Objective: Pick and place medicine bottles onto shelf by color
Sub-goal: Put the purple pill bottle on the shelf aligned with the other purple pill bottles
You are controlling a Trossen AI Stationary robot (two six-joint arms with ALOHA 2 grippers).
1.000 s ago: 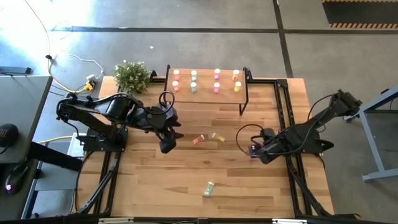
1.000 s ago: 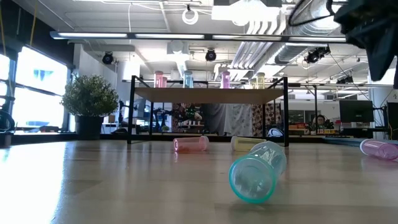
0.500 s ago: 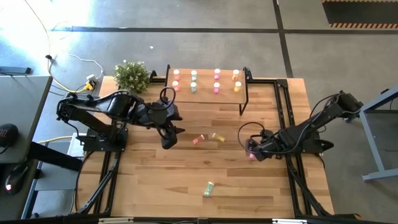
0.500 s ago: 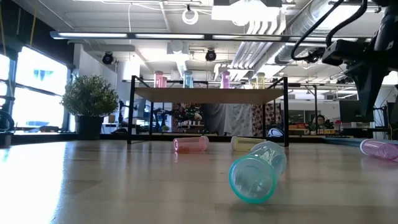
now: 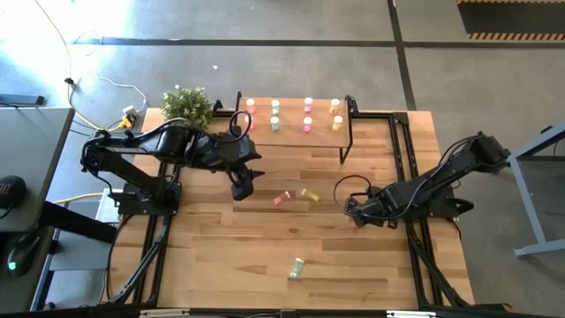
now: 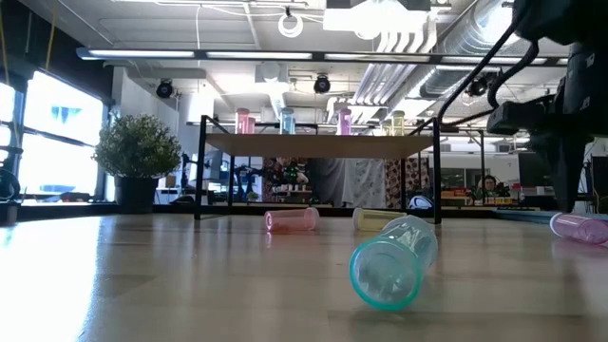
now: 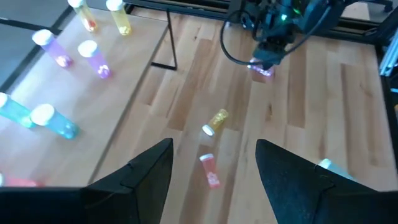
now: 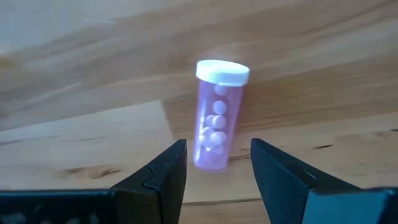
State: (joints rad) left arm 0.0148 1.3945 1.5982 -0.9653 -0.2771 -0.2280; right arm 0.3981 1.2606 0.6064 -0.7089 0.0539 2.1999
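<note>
The shelf [image 5: 296, 131] stands at the table's far middle with several bottles upright on it in colour pairs. On the table a salmon bottle [image 5: 282, 198], a yellow bottle [image 5: 309, 194], a mint-green bottle [image 5: 297, 268] and a pink bottle [image 8: 214, 127] each lie on their side. My right gripper [image 8: 214, 169] is open and low over the pink bottle, a finger on either side of its bottom end, not touching. My left gripper [image 5: 240, 187] is open and empty, in the air left of the salmon bottle [image 7: 209, 169].
A potted plant [image 5: 186, 108] stands at the far left corner. Black rails [image 5: 415, 256] run along the table's left and right sides. Bare wood lies between the loose bottles and the near edge. The green bottle [image 6: 394, 261] lies closest to the near edge.
My right gripper has gone down and a little toward the table's left, onto the pink bottle's place. My left gripper has gone toward the far edge and the shelf. No bottle has moved.
</note>
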